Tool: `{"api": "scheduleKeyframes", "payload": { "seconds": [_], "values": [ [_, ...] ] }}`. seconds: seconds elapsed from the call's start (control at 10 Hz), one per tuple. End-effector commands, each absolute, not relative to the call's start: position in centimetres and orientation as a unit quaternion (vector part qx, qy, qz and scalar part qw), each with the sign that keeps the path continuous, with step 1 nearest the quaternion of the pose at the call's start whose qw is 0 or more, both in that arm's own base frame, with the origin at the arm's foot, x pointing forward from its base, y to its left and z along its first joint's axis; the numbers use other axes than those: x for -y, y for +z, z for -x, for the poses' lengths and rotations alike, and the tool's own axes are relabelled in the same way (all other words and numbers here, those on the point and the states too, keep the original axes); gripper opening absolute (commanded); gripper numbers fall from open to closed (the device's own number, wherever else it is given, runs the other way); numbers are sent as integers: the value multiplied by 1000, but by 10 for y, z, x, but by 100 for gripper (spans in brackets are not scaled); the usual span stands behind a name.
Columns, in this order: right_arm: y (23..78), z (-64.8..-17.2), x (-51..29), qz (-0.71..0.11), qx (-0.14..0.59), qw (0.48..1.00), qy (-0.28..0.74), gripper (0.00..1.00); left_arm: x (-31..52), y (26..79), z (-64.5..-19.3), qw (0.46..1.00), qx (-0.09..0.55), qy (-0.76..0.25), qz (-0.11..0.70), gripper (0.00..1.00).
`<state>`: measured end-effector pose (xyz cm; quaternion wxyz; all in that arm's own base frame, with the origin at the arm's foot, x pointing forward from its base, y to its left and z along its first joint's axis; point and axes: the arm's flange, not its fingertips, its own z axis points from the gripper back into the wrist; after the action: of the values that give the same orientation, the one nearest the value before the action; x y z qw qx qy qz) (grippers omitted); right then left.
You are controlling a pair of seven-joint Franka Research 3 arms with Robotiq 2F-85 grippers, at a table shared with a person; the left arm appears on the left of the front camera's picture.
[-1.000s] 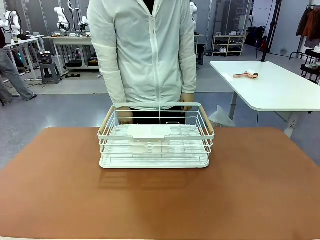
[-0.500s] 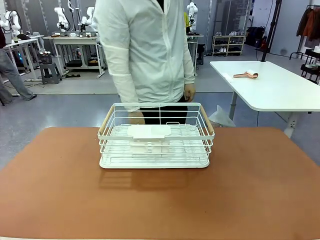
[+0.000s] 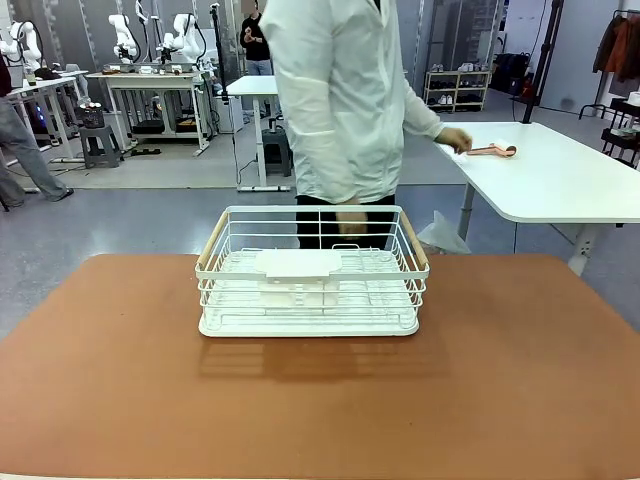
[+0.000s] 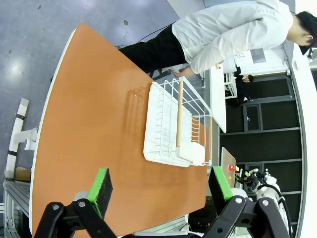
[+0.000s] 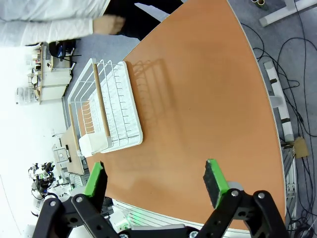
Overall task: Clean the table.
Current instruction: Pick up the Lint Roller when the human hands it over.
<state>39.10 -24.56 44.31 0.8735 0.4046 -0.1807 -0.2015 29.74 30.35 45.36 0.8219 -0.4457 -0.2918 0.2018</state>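
Quick status from me, both arms up over the table (image 3: 500, 390).

My left gripper (image 4: 161, 187) is spread wide open, green pads (image 4: 101, 188) far apart, nothing between them. The reddish-brown top of the table (image 4: 89, 124) lies below and ahead of my fingertips and runs right across the gap. The white wire basket (image 4: 171, 126) sits on it well past my tips, nowhere near touching, and more in line with the middle of the gap than with either finger.

It's the same on the other side. My right gripper (image 5: 154, 180) is fully open too and holds nothing. The table (image 5: 198, 99) stretches out ahead of those jaws, with the basket (image 5: 106, 111) well beyond them and off towards one pad.

From the front, the basket (image 3: 310, 275) stands upright at the far middle of the table, with wooden handles on both ends and a small white tray (image 3: 298, 263) inside it. Behind it stands a person (image 3: 340, 100) in a white jacket. One hand (image 3: 455, 138) reaches over to the white side table (image 3: 560, 190), right by a small copper-coloured thing (image 3: 492, 150) lying there.
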Motion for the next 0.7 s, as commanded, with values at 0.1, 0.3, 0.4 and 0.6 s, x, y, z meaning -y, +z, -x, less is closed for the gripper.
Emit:
{"api": "scheduleKeyframes", "payload": {
  "seconds": [0.1, 0.3, 0.4, 0.6],
  "values": [
    [445, -390, 246, -409, 184, 872, -196, 100, -305, 455, -295, 818, 299, 194, 452, 100],
    [445, -390, 246, -409, 184, 872, -196, 100, -305, 455, -295, 818, 299, 194, 452, 100],
    [445, -390, 246, -409, 184, 872, -196, 100, -305, 455, -295, 818, 299, 194, 452, 100],
    [445, -390, 246, -409, 184, 872, -196, 100, -305, 455, -295, 818, 299, 194, 452, 100]
  ]
}}
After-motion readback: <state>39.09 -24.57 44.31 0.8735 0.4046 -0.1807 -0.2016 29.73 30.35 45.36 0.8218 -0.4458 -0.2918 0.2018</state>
